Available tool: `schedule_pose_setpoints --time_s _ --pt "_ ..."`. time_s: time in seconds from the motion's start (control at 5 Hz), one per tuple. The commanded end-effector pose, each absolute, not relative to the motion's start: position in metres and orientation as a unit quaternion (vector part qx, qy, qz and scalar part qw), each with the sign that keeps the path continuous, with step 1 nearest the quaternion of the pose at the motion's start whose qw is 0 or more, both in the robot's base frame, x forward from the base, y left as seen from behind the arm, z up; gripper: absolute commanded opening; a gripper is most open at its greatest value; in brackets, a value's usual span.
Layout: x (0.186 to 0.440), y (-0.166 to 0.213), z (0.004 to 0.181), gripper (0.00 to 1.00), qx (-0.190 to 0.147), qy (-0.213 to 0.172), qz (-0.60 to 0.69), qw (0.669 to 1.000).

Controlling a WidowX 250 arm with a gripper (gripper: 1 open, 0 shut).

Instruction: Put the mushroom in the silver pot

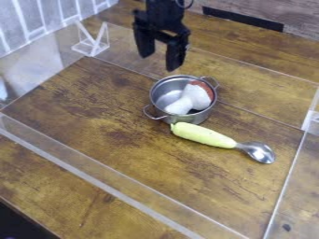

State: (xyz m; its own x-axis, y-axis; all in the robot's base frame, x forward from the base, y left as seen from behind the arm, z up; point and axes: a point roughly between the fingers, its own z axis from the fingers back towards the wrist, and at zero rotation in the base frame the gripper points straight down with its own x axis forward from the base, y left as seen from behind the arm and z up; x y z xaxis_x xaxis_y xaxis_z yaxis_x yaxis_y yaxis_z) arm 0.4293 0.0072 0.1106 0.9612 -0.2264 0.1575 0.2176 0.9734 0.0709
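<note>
The white mushroom (pixel 188 100) lies inside the silver pot (pixel 159 102), which stands near the middle of the wooden table. My black gripper (pixel 162 54) hangs above and to the upper left of the pot. Its two fingers point down, spread apart and open, with nothing between them. It touches neither the pot nor the mushroom.
A yellow-green corn-like piece (pixel 203 135) with a metal spoon end (pixel 258 152) lies just in front of the pot to the right. A clear plastic stand (pixel 90 38) sits at the back left. A low transparent wall (pixel 75 163) borders the work area.
</note>
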Motion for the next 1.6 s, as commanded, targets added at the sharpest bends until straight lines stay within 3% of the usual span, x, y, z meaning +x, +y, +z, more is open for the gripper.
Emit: schedule_pose_setpoints --time_s 0.0,0.8,1.4 --pt "0.426 0.003 0.181 1.0 0.041 -0.156 -0.108 0.981" --pt "0.394 0.022 0.174 1.0 0.051 -0.17 -0.054 0.983" --pt "0.393 0.04 0.171 1.0 0.062 -0.19 -0.046 0.979"
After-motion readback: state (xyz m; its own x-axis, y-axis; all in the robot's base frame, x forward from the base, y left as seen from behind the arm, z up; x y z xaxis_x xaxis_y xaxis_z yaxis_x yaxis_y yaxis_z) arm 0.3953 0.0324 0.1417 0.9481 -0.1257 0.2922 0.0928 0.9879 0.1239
